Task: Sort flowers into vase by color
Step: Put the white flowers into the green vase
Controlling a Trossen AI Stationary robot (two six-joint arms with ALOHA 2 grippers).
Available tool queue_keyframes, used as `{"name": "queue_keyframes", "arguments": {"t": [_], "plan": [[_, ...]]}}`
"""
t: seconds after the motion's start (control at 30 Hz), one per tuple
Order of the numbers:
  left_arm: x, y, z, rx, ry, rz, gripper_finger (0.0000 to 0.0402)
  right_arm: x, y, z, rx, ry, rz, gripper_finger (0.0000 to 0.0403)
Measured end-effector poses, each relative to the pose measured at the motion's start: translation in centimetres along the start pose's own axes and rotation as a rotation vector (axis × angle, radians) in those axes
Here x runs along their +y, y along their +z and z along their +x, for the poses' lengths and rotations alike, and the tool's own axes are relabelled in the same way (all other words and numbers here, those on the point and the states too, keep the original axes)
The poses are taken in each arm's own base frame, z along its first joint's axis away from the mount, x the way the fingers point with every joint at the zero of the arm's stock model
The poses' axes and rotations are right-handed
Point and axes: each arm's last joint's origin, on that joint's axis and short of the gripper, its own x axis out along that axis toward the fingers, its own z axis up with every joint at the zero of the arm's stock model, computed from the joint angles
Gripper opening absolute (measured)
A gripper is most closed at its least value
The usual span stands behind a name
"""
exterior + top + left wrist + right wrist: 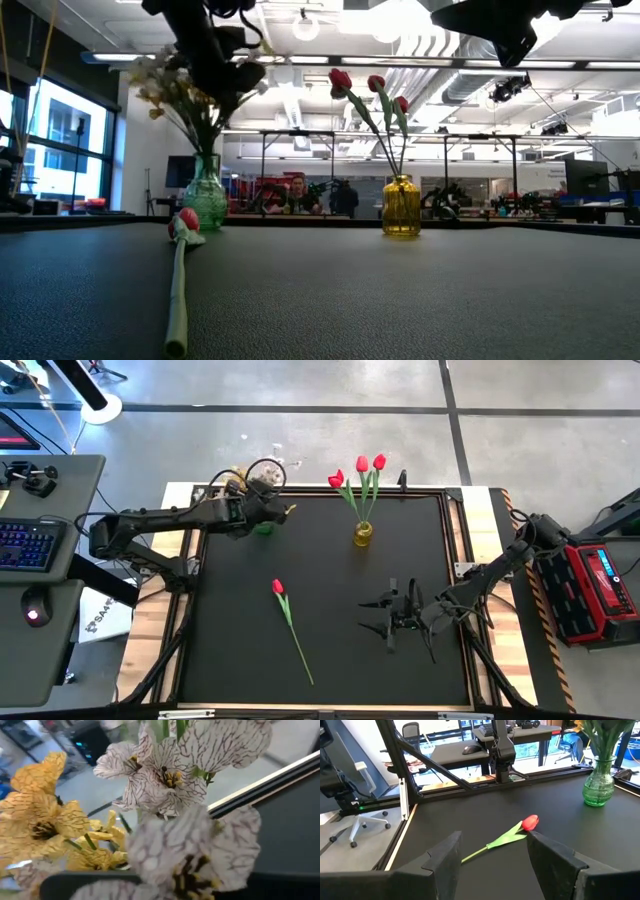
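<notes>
Tulips, three red ones point(362, 468), stand in a yellow glass vase point(362, 535) near the bench's far edge in the high view; a fourth red tulip point(288, 618) lies mid-bench. The left gripper point(272, 505) hovers over the green glass vase point(263, 528) at the far left; whether it grips, I cannot tell. In the low view, white and yellow blossom sprays point(170, 85) stand in the green vase. In the right wrist view, the right gripper point(492, 851) is spread wide, empty.

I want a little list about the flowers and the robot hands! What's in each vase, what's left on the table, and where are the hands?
yellow vase: three red tulips standing in it
green vase: white blossoms and yellow blossoms
loose tulip: one red tulip lying flat on the black mat
left hand: over the green vase, among the blossoms; open or shut cannot be seen
right hand: open, above the mat, pointing toward the loose tulip
left to sort: the loose tulip
</notes>
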Motion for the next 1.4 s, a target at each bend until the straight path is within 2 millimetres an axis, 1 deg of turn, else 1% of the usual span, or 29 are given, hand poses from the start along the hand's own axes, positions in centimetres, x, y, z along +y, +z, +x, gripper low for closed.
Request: {"name": "queue_keyframes", "arguments": {"t": [0.2, 0.47, 0.73, 0.83, 1.03, 1.13, 1.27, 1.4], "plan": [[-0.3, 0.3, 0.1, -0.019, -0.069, -0.069, 0.0001, 0.0, -0.1, 0.0, 0.007, 0.001, -0.005, 0.0216], [0.4, 0.2, 0.9, 0.022, -0.050, -0.117, 0.0001, 0.0, -0.1, 0.0, 0.011, 0.004, -0.008, 0.0216], [0.1, 0.0, 1.7, 0.042, -0.038, -0.115, 0.0002, 0.0, -0.2, 0.0, 0.019, 0.008, -0.013, 0.0216], [0.1, -0.1, 1.7, 0.048, -0.047, -0.116, 0.0020, 0.0, -0.2, 0.0, 0.022, 0.009, -0.015, 0.0216], [0.7, 0.1, 1.6, 0.080, -0.108, -0.125, 0.0101, 0.0, -0.3, 0.0, 0.025, 0.013, -0.017, 0.0216], [1.3, 0.5, 0.9, 0.092, -0.151, -0.134, 0.0127, 0.0, -0.3, 0.0, 0.025, 0.013, -0.017, 0.0216], [2.3, 1.3, -0.1, 0.069, -0.168, -0.154, 0.0129, 0.0, -0.3, 0.0, 0.025, 0.013, -0.017, 0.0216], [2.7, 1.4, -0.4, 0.064, -0.169, -0.136, 0.0113, 0.0, -0.3, 0.0, 0.025, 0.013, -0.017, 0.0216]]}}
